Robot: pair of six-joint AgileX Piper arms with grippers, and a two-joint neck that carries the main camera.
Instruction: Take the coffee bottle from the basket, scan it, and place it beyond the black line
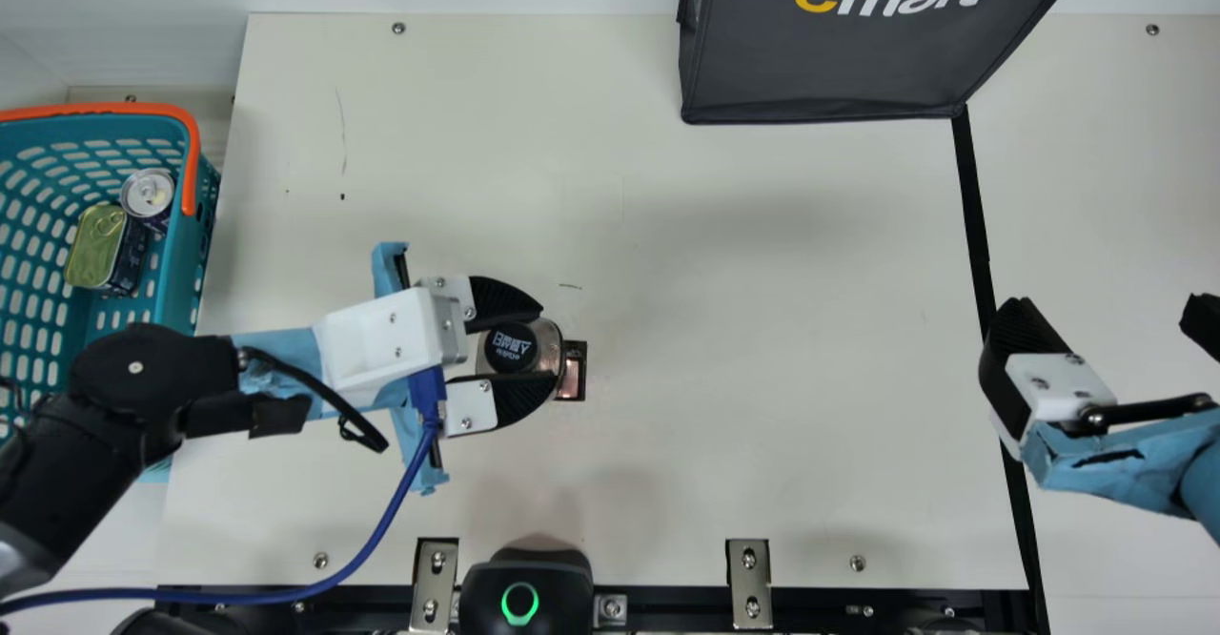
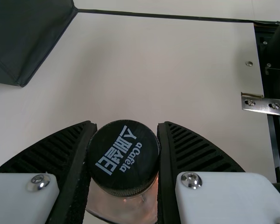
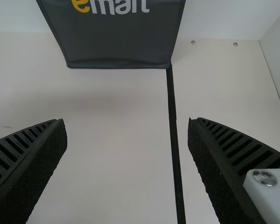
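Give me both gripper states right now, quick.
Left gripper: closed on the coffee bottle, fingers on either side at the cap.
Right gripper: open, nothing between its fingers.

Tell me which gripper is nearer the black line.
Right. In the main view, the right gripper is at the black line, one finger overlapping it; the left gripper is well off to the line's left, closed on the bottle.

A mock shop checkout: basket (image 1: 176,282), dark carrier bag (image 1: 820,58), scanner (image 1: 524,583).
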